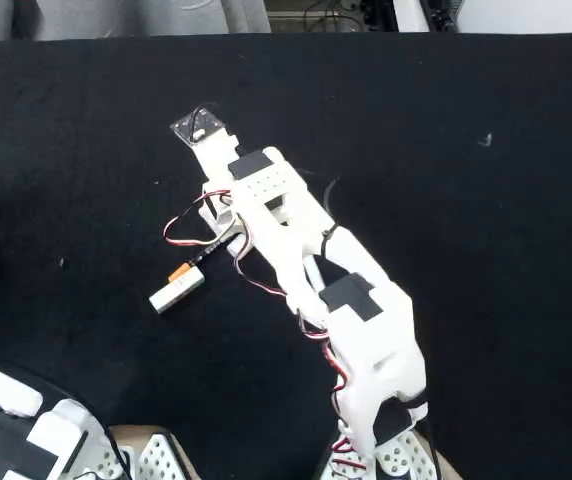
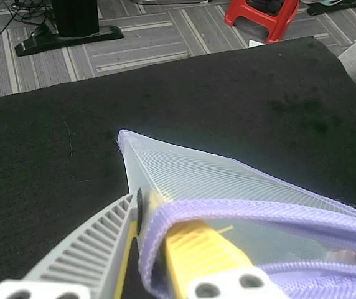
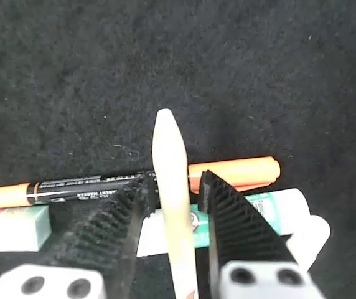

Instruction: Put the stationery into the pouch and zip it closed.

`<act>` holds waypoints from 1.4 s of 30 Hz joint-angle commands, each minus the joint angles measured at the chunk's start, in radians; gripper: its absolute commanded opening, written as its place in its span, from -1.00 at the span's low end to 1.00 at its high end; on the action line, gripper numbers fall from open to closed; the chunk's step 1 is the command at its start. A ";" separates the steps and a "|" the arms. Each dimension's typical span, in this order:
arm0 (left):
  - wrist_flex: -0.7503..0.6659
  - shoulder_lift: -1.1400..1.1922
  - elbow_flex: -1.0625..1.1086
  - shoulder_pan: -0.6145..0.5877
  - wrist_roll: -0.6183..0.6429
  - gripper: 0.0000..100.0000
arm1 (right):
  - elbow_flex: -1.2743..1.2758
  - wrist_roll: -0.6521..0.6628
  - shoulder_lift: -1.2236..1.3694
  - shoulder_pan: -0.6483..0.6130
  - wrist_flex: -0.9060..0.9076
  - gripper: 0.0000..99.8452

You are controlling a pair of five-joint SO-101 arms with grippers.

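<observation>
In the right wrist view, a white pen (image 3: 168, 180) runs top-to-bottom at frame centre between the parted right fingers (image 3: 109, 230), crossing an orange marker (image 3: 234, 174) (left fingers (image 2: 84, 249) clamp the pouch (image 2: 228, 180)).

The right arm (image 1: 306, 260) consists of white moulded shell segments with black servo housings (image 1: 351, 297) set into them. Thin red, black and white wires (image 1: 191, 225) loop outside the shell. The right gripper (image 3: 173, 180) carries two black fingers (image 3: 234, 218) with ribbed inner faces, on white mounts with round screw holes. The left gripper (image 2: 144, 202) pairs a grey ribbed finger (image 2: 91, 243) with a yellow finger (image 2: 196, 255).
</observation>
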 commanded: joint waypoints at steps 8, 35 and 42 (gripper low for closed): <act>0.003 -0.018 -0.013 0.005 -0.008 -0.94 | -0.211 0.000 0.001 0.026 0.126 -0.88; -0.002 -0.017 -0.001 0.002 -0.008 -0.94 | -0.257 0.000 0.073 0.028 0.120 -0.60; -0.005 -0.020 0.022 0.004 -0.008 -0.94 | -0.280 0.000 0.062 0.021 0.138 -0.60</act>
